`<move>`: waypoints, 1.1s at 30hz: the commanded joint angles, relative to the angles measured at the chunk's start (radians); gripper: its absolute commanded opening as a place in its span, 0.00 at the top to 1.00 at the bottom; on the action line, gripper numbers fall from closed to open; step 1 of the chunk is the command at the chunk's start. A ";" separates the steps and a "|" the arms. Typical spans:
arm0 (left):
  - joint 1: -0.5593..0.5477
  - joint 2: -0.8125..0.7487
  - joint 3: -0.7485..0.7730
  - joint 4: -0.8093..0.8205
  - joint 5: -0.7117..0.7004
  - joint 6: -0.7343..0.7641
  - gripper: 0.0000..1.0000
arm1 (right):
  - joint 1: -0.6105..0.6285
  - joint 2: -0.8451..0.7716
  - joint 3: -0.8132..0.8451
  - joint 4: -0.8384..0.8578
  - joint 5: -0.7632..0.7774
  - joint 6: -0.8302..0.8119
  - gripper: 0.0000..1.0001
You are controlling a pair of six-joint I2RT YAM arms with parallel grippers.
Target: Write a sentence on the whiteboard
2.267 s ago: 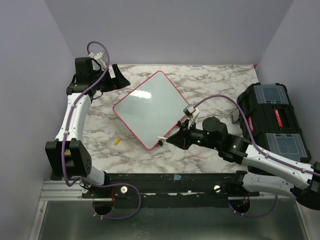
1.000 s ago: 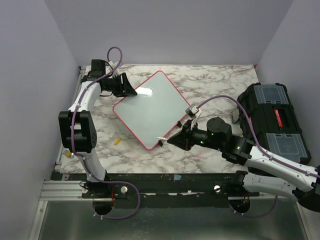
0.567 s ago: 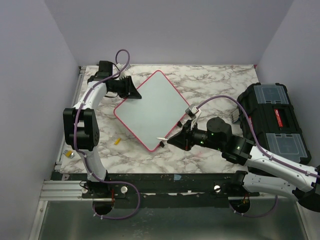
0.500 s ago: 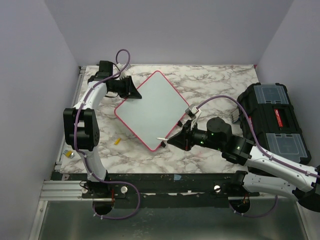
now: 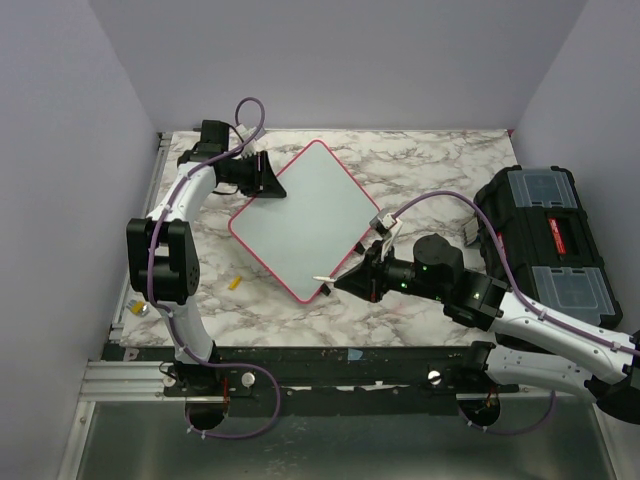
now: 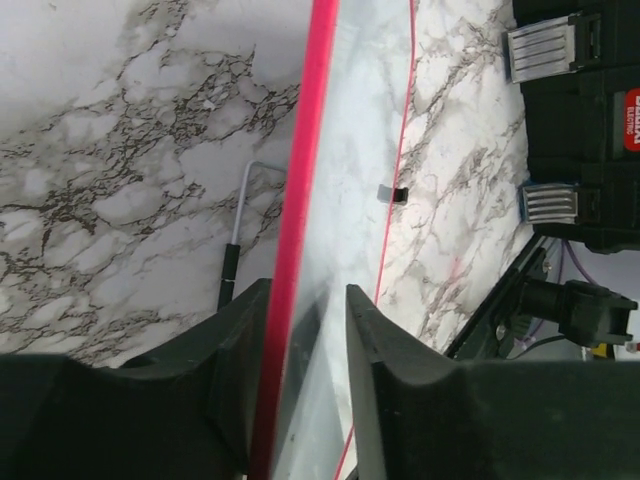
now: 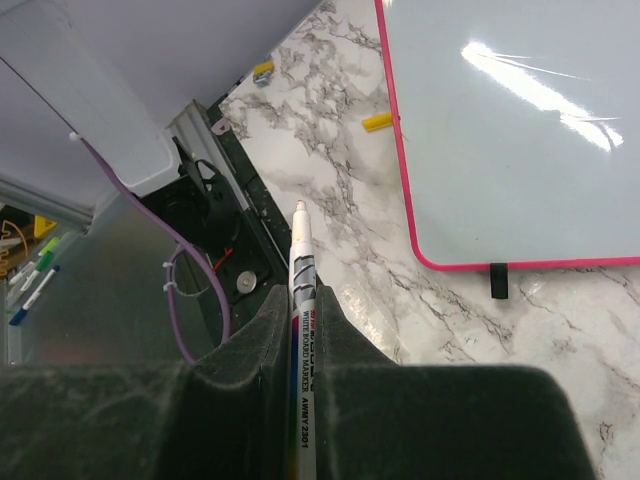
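Non-task stuff: marble-look table [image 5: 430,165] w/ grey veins. Black toolbox [image 5: 545,240] at the right side, red label on the lid, silver latches [image 6: 545,50] on the front. Small yellow bit [image 5: 235,283] lies on the marble near front left, another yellowish bit [image 5: 135,308] by the left edge. Thin bent metal rod [image 6: 238,225] w/ black grip on the tabletop too. White-barrel marker [image 7: 301,290] w/ printed text.

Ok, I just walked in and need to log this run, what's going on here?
Two robot arms are set up to write on the whiteboard. The left claw sits at the board's far left edge, straddling the red rim; whether it actually pinches it isn't clear. The right claw grips a marker, held just off the board's near corner. The board's face looks blank, so writing has not begun.
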 commanded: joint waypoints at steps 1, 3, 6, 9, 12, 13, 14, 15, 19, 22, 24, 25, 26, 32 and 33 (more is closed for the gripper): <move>-0.004 -0.028 0.052 -0.031 -0.024 0.027 0.68 | 0.004 0.000 0.002 -0.011 -0.022 -0.012 0.99; -0.003 -0.025 0.063 -0.039 -0.026 0.032 0.70 | 0.005 0.000 0.002 -0.013 -0.024 -0.012 0.99; -0.001 -0.020 0.074 -0.046 -0.027 0.035 0.70 | 0.005 0.004 0.002 -0.013 -0.027 -0.012 0.99; 0.001 -0.020 0.080 -0.046 -0.027 0.033 0.68 | 0.004 0.006 0.005 -0.013 -0.030 -0.011 0.99; 0.003 -0.018 0.087 -0.049 -0.026 0.035 0.71 | 0.004 0.007 0.007 -0.014 -0.029 -0.014 0.99; 0.003 -0.017 0.086 -0.051 -0.023 0.035 0.74 | 0.004 0.007 0.007 -0.016 -0.030 -0.016 0.99; 0.003 -0.018 0.084 -0.049 -0.022 0.035 0.78 | 0.004 0.009 0.008 -0.016 -0.029 -0.017 0.99; 0.002 -0.019 0.079 -0.046 -0.017 0.035 0.83 | 0.004 0.009 0.006 -0.016 -0.030 -0.017 0.99; 0.002 -0.042 0.047 -0.011 -0.010 0.025 1.00 | 0.004 0.017 0.007 -0.016 -0.032 -0.019 0.99; -0.002 -0.064 0.030 0.002 -0.015 0.022 1.00 | 0.004 0.022 0.014 -0.017 -0.030 -0.020 0.99; -0.010 -0.081 0.017 0.010 -0.026 0.028 1.00 | 0.004 0.027 0.029 -0.027 -0.027 -0.020 0.99; -0.013 -0.090 0.010 0.014 -0.033 0.030 1.00 | 0.004 0.029 0.039 -0.033 -0.020 -0.019 0.99; -0.016 -0.100 0.002 0.018 -0.043 0.032 1.00 | 0.004 0.035 0.049 -0.041 -0.002 -0.017 0.99; -0.053 -0.143 -0.044 0.066 -0.072 0.050 1.00 | 0.004 0.119 0.145 -0.102 0.086 -0.021 0.99; -0.058 -0.150 -0.056 0.081 -0.068 0.051 1.00 | 0.004 0.135 0.162 -0.110 0.096 -0.022 0.99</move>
